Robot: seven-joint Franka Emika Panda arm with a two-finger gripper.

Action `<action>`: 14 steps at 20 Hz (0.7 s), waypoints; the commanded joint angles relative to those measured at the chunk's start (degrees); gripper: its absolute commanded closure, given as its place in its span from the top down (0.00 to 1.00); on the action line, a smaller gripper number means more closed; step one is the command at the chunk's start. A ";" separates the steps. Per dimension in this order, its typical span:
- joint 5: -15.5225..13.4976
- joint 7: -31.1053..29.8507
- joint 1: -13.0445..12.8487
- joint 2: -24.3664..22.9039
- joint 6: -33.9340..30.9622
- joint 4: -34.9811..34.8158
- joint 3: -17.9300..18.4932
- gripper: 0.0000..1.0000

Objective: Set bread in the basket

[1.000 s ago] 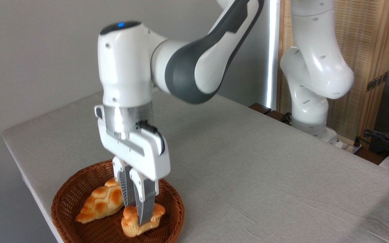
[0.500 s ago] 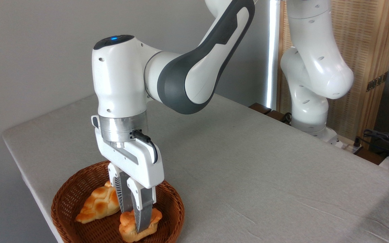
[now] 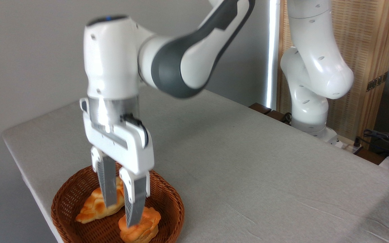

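Note:
The bread [image 3: 140,228], a small orange-golden bun, lies in the front part of the reddish-brown wicker basket [image 3: 167,199] at the table's near left corner. My gripper [image 3: 120,214] hangs just above and left of the bun, blurred with motion. Its two fingers stand apart and hold nothing. The right fingertip [image 3: 132,217] overlaps the bun's top left in the picture. The left finger [image 3: 108,189] crosses in front of a braided loaf.
A long braided golden loaf [image 3: 95,209] lies in the basket's left half. The basket sits close to the table's left edge [image 3: 29,189]. The arm's white base [image 3: 311,111] stands at the far right, with cables [image 3: 383,138] beyond it.
The fingers were shut on the bun and have opened, leaving it in the basket. The gripper has lifted and shifted a little to the left.

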 commanded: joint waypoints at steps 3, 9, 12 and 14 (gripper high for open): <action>-2.35 -0.30 -0.02 -7.02 -19.49 6.30 -1.44 1.00; -2.53 -6.70 6.13 -10.29 -29.99 6.30 -12.17 1.00; -2.62 -7.68 6.22 -10.29 -31.21 6.30 -13.32 1.00; -2.62 -7.59 6.74 -10.29 -32.62 6.39 -14.10 1.00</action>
